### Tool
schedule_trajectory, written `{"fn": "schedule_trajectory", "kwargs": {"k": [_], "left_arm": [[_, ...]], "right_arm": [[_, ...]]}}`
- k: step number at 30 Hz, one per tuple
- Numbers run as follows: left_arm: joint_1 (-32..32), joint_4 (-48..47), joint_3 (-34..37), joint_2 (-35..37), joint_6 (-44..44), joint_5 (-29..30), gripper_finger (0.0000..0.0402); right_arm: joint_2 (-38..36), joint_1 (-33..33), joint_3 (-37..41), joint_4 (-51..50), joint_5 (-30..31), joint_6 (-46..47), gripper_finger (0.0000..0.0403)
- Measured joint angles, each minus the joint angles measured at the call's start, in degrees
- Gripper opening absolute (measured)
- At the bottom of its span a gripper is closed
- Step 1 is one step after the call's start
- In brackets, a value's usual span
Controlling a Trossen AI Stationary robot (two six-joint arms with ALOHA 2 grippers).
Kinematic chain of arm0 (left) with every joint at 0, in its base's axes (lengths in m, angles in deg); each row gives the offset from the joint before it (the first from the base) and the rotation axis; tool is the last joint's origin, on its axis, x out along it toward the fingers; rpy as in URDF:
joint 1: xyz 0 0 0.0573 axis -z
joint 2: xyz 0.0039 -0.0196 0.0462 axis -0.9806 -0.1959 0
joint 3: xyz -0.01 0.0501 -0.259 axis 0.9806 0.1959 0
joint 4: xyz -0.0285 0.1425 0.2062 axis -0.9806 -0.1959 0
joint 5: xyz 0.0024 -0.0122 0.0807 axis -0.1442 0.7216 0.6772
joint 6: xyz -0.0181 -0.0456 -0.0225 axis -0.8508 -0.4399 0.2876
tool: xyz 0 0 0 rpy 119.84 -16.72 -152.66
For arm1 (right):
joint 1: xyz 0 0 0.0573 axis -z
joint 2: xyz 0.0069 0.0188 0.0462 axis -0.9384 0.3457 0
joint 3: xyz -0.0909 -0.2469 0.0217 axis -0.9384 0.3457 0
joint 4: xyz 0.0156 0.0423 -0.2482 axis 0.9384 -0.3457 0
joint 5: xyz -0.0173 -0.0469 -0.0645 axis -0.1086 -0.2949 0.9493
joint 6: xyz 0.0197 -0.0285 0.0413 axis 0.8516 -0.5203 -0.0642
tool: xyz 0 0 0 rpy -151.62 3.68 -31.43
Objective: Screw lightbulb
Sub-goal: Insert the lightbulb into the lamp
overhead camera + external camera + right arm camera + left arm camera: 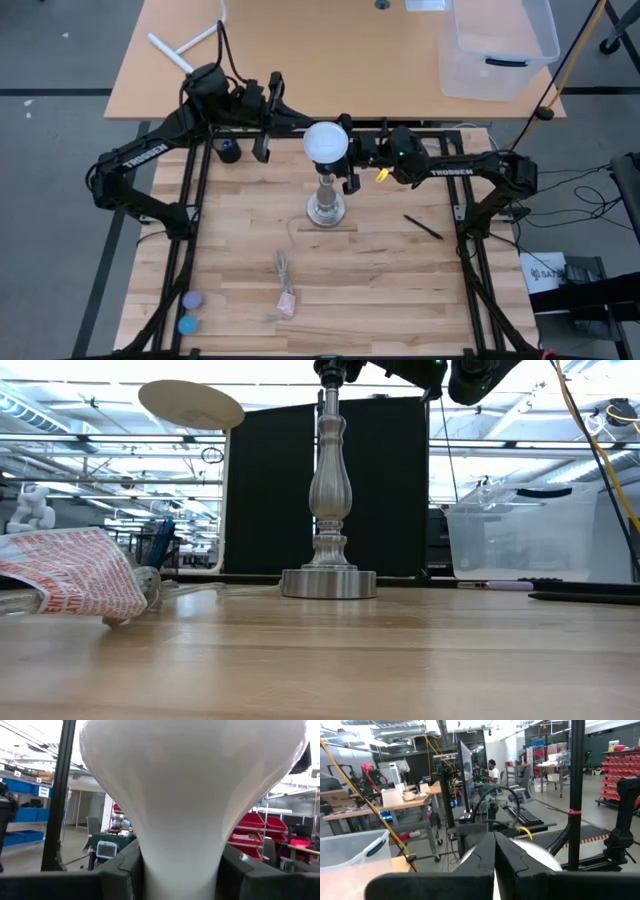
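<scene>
The lightbulb shows its round white globe from above, directly over the metal lamp post, whose round base stands on the wooden table. My right gripper reaches in from the table's right and is shut on the lightbulb. The globe hides where the bulb's lower end meets the post's black top. My left gripper hovers shut just left of the bulb, level, touching nothing; past its fingers the white globe shows. My right gripper pinches the lightbulb's tapering neck between its two fingers, one on either side. It comes in from the table's right, slanting a little upward. The bulb stands upright, globe up, above the post; its screw end is hidden.
A clear plastic bin sits on the far table. On the wooden table lie a black pen, a cord with a pink piece, two small round discs and a dark object.
</scene>
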State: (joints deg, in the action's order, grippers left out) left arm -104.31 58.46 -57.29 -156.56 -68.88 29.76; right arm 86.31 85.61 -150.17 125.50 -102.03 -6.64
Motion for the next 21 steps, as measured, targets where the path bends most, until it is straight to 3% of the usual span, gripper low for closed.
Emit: {"fn": "schedule_trajectory", "kwargs": {"k": [21], "left_arm": [[2.80,-4.67,-3.74,-2.24,1.05,-1.24,0.0000]], "right_arm": [[0.70,1.04,0.02,0.28,-0.32,1.31,0.0148]]}}
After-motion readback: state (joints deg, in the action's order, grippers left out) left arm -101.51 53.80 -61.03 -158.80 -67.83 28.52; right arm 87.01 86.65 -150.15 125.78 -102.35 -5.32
